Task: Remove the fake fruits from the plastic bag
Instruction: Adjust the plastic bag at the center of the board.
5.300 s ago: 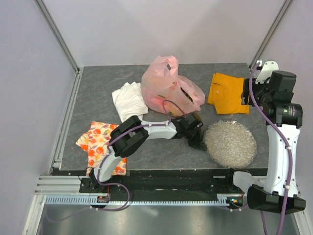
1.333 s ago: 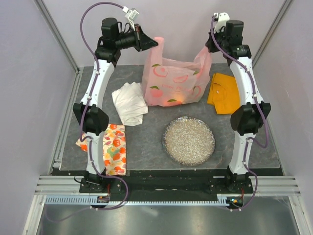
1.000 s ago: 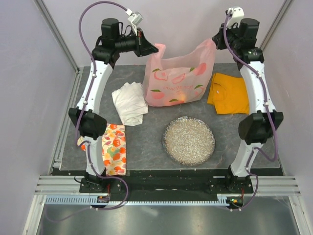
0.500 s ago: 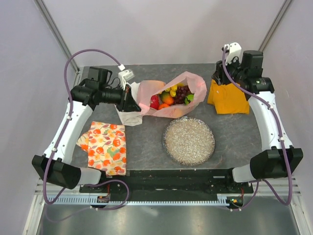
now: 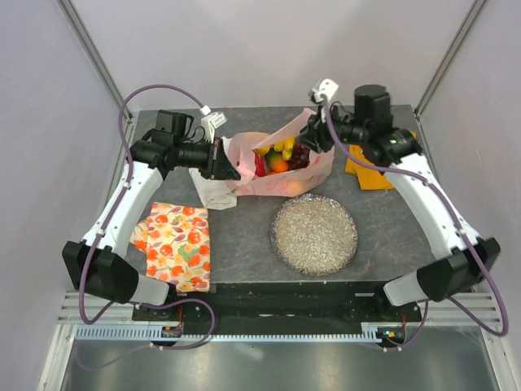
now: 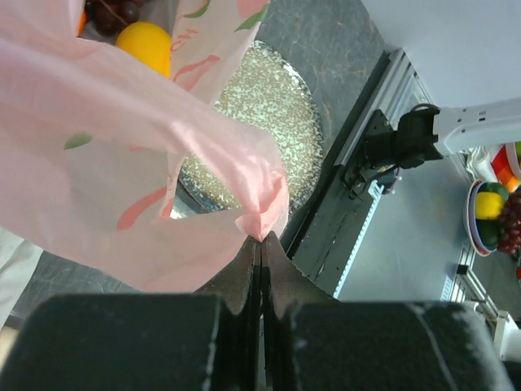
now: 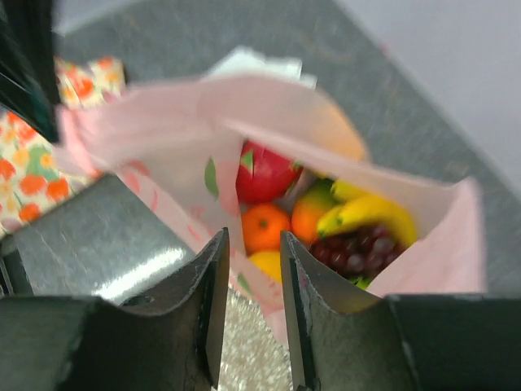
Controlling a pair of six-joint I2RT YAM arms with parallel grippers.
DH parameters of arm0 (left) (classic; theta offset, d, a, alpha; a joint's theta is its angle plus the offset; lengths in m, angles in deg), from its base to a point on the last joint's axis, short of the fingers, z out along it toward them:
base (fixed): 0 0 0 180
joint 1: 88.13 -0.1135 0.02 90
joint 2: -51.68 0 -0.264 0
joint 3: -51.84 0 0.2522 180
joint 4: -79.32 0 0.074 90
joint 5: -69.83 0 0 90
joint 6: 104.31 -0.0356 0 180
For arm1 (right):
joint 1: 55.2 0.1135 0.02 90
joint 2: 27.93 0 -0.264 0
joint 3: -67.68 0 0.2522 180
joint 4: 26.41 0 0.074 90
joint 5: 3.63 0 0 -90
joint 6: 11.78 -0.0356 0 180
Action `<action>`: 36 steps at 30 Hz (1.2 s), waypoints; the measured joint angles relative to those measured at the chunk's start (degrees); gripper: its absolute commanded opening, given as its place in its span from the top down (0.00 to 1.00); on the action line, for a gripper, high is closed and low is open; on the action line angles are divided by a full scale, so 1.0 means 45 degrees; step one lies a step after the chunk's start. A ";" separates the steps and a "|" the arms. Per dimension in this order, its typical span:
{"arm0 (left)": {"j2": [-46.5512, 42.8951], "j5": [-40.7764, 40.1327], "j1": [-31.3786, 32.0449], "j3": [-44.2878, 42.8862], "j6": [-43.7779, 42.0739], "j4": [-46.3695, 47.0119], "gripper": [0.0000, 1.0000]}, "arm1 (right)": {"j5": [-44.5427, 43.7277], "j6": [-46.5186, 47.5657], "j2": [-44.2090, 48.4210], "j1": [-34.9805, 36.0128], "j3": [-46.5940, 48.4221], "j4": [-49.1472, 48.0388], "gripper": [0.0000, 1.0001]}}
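Pinching plastic bag (image 5: 277,184) rim at 9 o'clock with left gripper (image 6: 260,240), clamped tight, to keep mouth gaping; poising right gripper (image 7: 254,240) at 3 o'clock over fake fruits (image 5: 279,159), part-open, empty.

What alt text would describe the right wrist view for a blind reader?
The right claw, its jaws apart and empty, hovers over the open pink plastic bag; inside lie fake fruits: a red one, oranges, a banana and dark grapes.
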 measured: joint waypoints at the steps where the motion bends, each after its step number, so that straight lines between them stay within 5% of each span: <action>1: 0.0063 -0.0112 0.0000 0.0000 0.0146 0.0092 0.98 | -0.0083 0.0049 -0.0296 0.0034 -0.0291 0.0053 0.62; 10: 0.0146 -0.0602 -0.0024 0.0141 0.0534 0.0374 0.98 | -0.3740 0.0738 -0.1817 0.0044 -0.3701 0.1545 0.67; 15: 0.0015 -0.0593 -0.0024 0.0860 0.0534 0.0427 0.98 | -0.4269 0.1015 -0.0544 0.0063 -0.4595 0.2846 0.57; 18: 0.0015 -0.0593 -0.0024 0.1039 0.0534 0.0413 0.92 | -0.4187 0.0709 -0.0393 0.0063 -0.3857 0.2900 0.43; 19: 0.0019 -0.0593 -0.0024 0.1039 0.0534 0.0432 0.79 | -0.4104 0.0510 -0.0525 0.0068 -0.3424 0.2798 0.40; 21: 0.0019 -0.0597 -0.0024 0.1030 0.0559 0.0457 0.71 | -0.3842 0.0087 -0.1073 0.0092 -0.2302 0.2560 0.26; 23: 0.0068 -0.0602 -0.0024 0.0962 0.0656 0.0471 0.63 | -0.3565 -0.0583 -0.1787 0.0155 -0.1287 0.1904 0.22; 36: 0.0321 -0.0719 -0.0024 0.0151 0.1098 0.0826 0.60 | -0.4605 -0.4624 -0.5785 0.0753 0.0792 0.0763 0.18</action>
